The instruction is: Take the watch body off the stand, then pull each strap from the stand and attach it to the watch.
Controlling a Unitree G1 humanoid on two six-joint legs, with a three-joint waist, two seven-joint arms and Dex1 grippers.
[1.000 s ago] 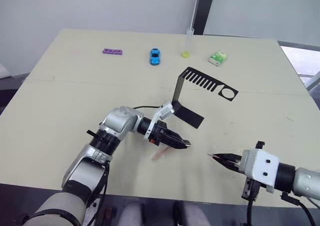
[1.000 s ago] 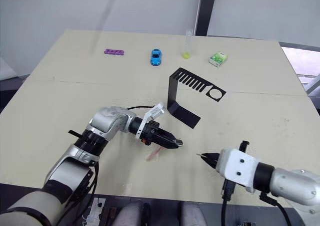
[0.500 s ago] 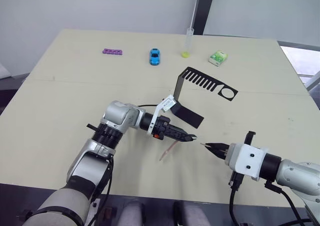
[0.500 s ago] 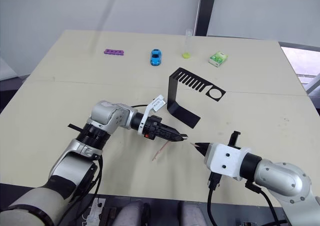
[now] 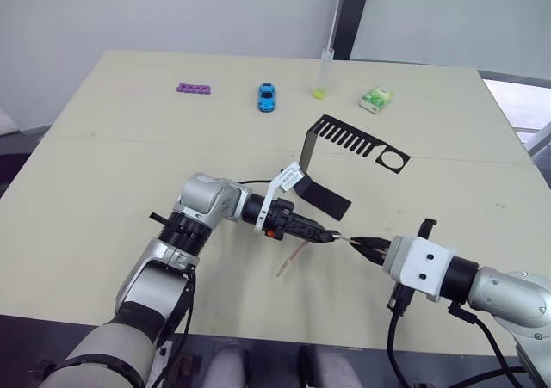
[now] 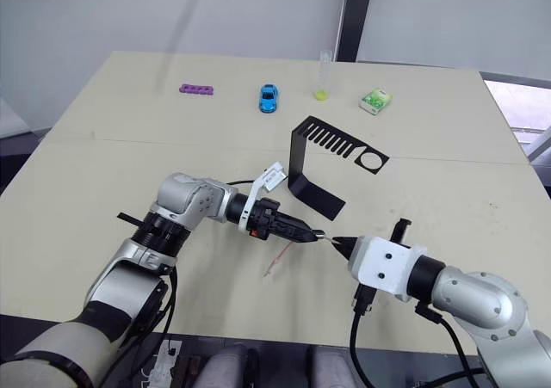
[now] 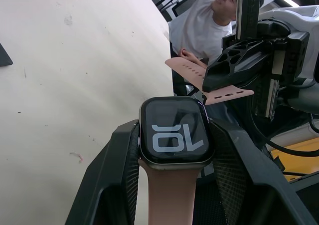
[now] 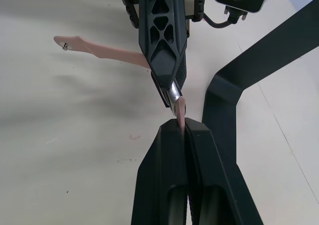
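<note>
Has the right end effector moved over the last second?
Yes. The right end effector has moved toward the robot's left and closer to the stand, meeting the watch.

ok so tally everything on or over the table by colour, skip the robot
black: 2, the stand and the watch body
pink: 2, the straps
purple: 1, bar
blue: 1, toy car
green: 1, box
clear: 1, tube
total: 8
</note>
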